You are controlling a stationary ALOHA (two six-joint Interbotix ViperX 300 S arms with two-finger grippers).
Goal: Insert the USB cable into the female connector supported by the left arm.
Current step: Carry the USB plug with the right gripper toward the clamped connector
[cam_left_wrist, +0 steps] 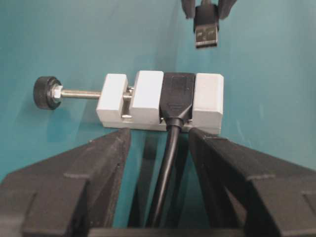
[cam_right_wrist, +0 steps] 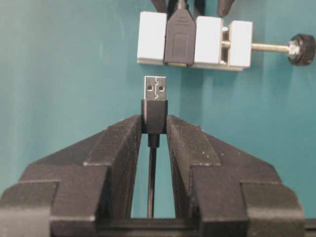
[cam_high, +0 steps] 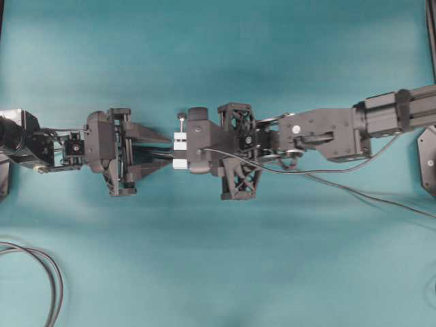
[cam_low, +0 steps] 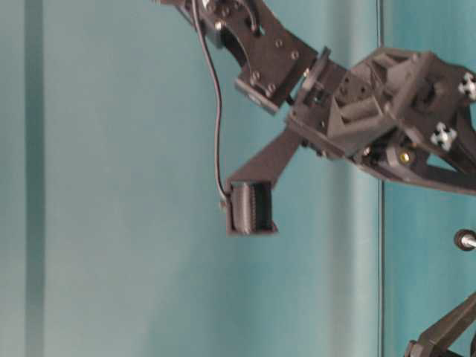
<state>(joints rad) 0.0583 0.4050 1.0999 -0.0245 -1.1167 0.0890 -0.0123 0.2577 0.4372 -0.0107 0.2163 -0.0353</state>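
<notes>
At centre left of the overhead view, the left gripper (cam_high: 167, 150) has its fingers spread partway beside the white vise block (cam_left_wrist: 160, 101) clamping the female connector (cam_left_wrist: 177, 96); whether they grip it cannot be told. Right of it, the right gripper (cam_right_wrist: 154, 126) pinches the USB cable (cam_right_wrist: 154, 106) plug, its metal tip just short of the socket.

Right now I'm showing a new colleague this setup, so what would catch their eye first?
First, the two black arms meeting fingertip to fingertip at mid-table over the plain teal surface. Next, the small white vise clamping the black female connector, just ahead of the left gripper fingers. Then the USB cable, its black plug housing pinched in the right gripper, facing the socket across a small gap.
</notes>
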